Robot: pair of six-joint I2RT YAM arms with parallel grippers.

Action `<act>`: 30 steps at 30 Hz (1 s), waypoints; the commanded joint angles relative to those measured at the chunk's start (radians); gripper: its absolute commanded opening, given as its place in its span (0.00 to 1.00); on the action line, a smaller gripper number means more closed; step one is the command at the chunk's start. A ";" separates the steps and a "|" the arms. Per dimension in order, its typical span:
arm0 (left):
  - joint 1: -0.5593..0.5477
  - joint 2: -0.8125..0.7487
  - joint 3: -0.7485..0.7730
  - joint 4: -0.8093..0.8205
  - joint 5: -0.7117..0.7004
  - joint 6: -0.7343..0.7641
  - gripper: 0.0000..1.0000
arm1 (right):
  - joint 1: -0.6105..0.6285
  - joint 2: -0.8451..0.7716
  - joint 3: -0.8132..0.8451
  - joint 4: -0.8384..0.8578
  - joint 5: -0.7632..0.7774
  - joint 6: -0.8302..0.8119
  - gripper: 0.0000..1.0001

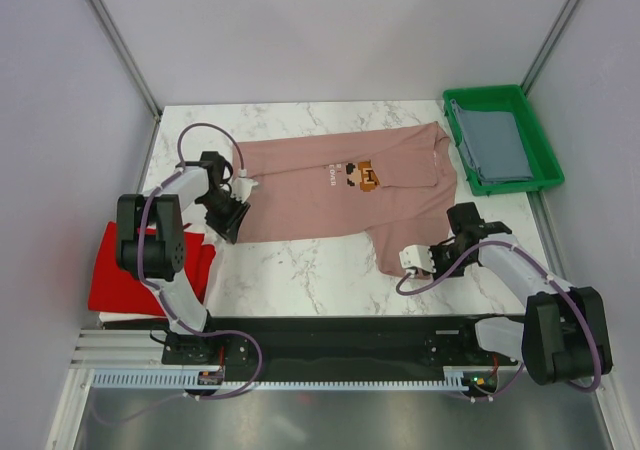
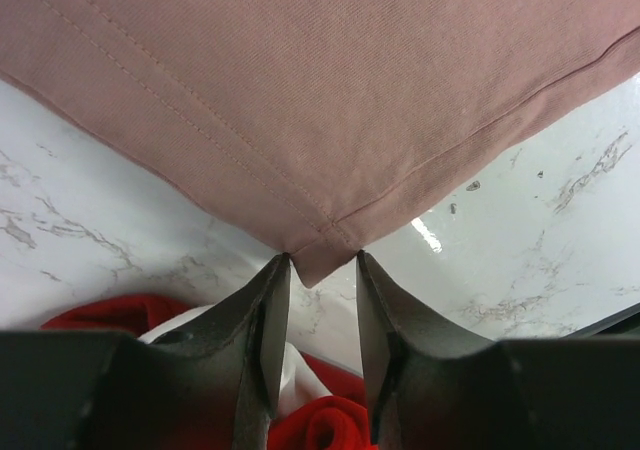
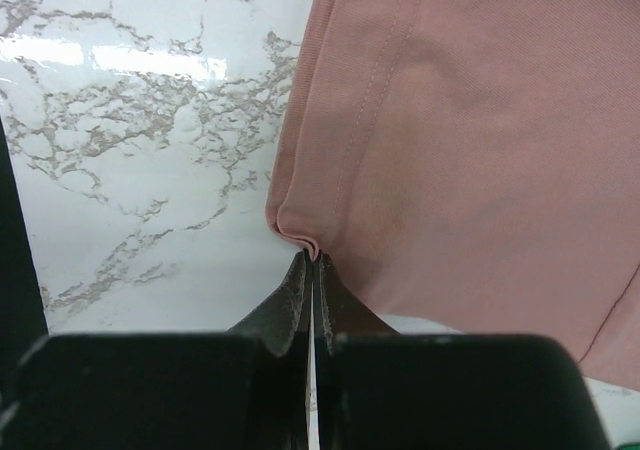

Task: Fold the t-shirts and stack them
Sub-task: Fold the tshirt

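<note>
Folding begun: dusty-pink t-shirt [image 1: 330,195] lies spread, right end effector [image 3: 312,258] clamped on its edge, left end effector [image 2: 322,266] apart around its hem corner; red t-shirt [image 1: 125,282] waits.

Spread shirt [image 1: 320,195] at centre; tray [image 1: 484,94] at two o'clock holds a folded shirt [image 1: 495,145]; crumpled shirt [image 1: 125,280] at eight o'clock.

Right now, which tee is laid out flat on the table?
The dusty-pink tee with the chest graphic. The red tee lies bunched at the left edge; the grey-blue tee sits folded in the green tray.
</note>
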 commanded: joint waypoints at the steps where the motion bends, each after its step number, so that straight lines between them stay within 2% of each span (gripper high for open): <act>1: -0.005 0.011 -0.008 0.007 -0.008 0.007 0.40 | 0.004 -0.027 0.006 0.014 -0.024 0.032 0.00; 6: -0.012 0.017 -0.019 0.009 -0.006 0.007 0.36 | 0.004 -0.058 -0.020 0.022 -0.026 0.068 0.00; 8: -0.012 0.022 -0.017 0.009 -0.008 0.007 0.27 | 0.004 -0.075 -0.023 0.023 -0.023 0.078 0.00; 9: -0.012 0.017 -0.014 0.004 -0.003 0.007 0.18 | 0.004 -0.102 -0.017 0.028 -0.023 0.133 0.00; 11: -0.012 0.014 -0.012 0.004 -0.004 0.009 0.14 | 0.005 -0.110 -0.005 0.040 -0.026 0.158 0.00; 12: -0.012 0.008 -0.006 0.000 -0.007 0.009 0.09 | 0.004 -0.125 0.003 0.048 -0.029 0.218 0.00; 15: -0.012 -0.004 0.006 -0.009 -0.012 0.012 0.02 | 0.004 -0.151 0.041 0.075 -0.033 0.339 0.00; 22: -0.012 -0.044 0.075 -0.060 -0.006 0.012 0.02 | 0.004 -0.170 0.184 0.158 -0.018 0.597 0.00; 30: -0.012 0.040 0.276 -0.126 0.029 0.005 0.02 | 0.004 -0.059 0.371 0.239 0.065 0.715 0.00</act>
